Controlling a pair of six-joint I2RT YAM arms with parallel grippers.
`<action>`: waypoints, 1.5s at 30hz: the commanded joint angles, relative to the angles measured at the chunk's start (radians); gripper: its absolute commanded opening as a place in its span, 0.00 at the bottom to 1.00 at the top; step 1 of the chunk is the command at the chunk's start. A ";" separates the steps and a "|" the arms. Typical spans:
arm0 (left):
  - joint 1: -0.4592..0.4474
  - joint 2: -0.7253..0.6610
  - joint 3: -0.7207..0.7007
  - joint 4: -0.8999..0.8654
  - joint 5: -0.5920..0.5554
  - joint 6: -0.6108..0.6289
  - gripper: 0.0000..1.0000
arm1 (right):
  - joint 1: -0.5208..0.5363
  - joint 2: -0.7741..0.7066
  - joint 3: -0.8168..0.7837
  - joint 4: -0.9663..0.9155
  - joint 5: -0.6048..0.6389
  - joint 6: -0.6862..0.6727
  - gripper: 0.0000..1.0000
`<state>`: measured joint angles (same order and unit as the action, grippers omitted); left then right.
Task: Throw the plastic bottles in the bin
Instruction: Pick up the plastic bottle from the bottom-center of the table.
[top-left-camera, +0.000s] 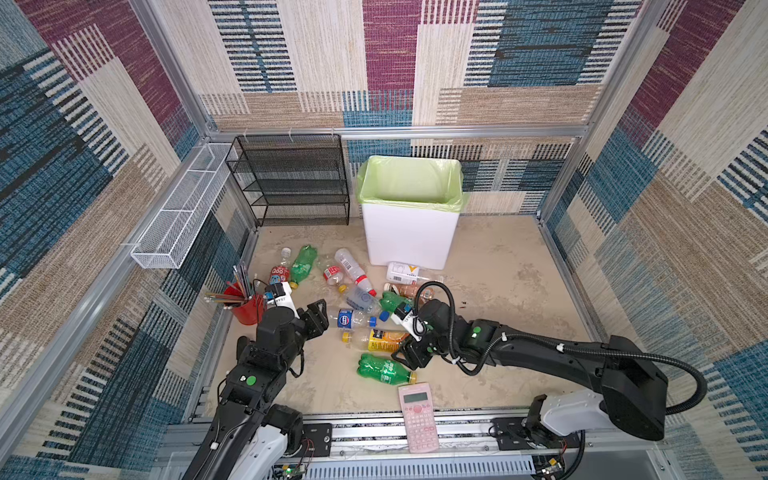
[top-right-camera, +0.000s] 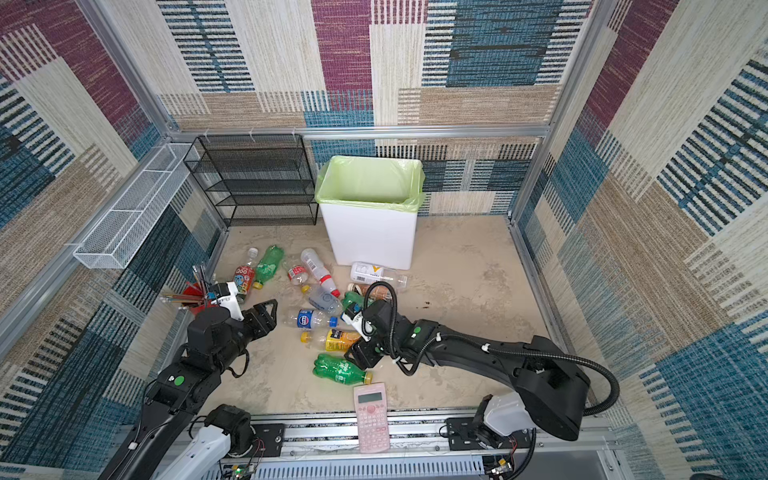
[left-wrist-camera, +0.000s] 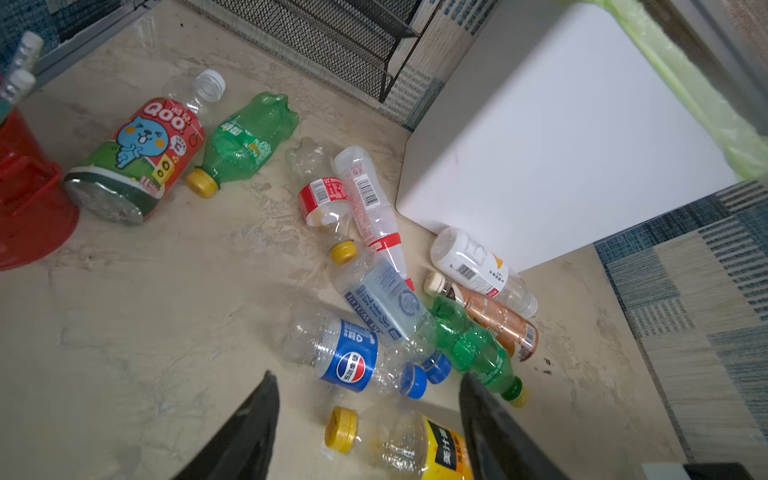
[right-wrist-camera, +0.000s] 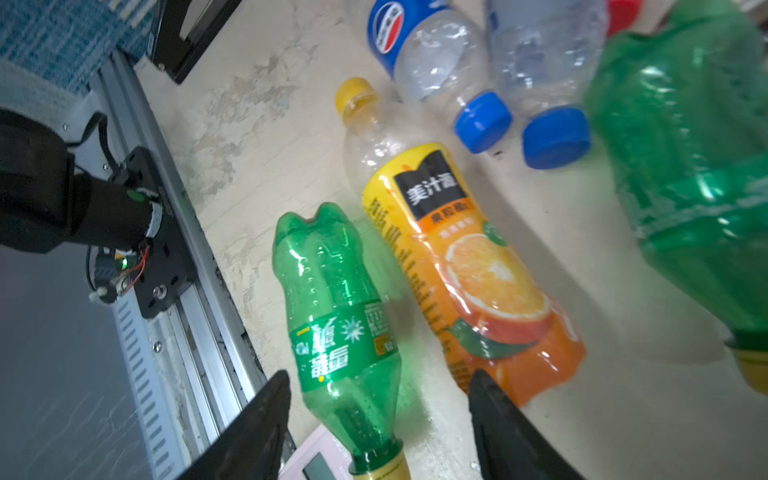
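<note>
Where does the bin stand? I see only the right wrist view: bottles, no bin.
Observer: The tall white rectangular bin with a light green bag liner stands at the back wall.
Operator: Any bottle close to it?
Observer: A clear plastic bottle with a white label lies at the foot of its front wall.
Operator: What stands beside the bin?
Observer: A black mesh shelf rack, also at the back wall.

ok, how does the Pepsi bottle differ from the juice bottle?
Label: the Pepsi bottle has a narrow blue band, the juice bottle a long orange-yellow wrap. Cap: Pepsi blue, juice yellow. Pose: their caps point opposite ways. Both lie on their sides, capped, side by side.
</note>
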<state>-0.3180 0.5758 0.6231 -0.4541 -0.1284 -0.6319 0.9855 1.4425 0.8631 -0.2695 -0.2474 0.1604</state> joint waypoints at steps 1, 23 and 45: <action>0.001 -0.017 -0.014 -0.094 -0.012 -0.082 0.68 | 0.040 0.083 0.076 -0.072 -0.026 -0.117 0.69; 0.002 -0.080 -0.026 -0.149 -0.020 -0.114 0.66 | 0.125 0.437 0.333 -0.240 0.157 -0.183 0.70; 0.002 0.034 0.022 -0.063 -0.009 -0.085 0.65 | 0.001 -0.182 0.141 0.060 0.180 0.105 0.55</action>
<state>-0.3164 0.5877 0.6258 -0.5728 -0.1352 -0.7322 1.0294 1.3640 1.0367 -0.3687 -0.1192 0.1707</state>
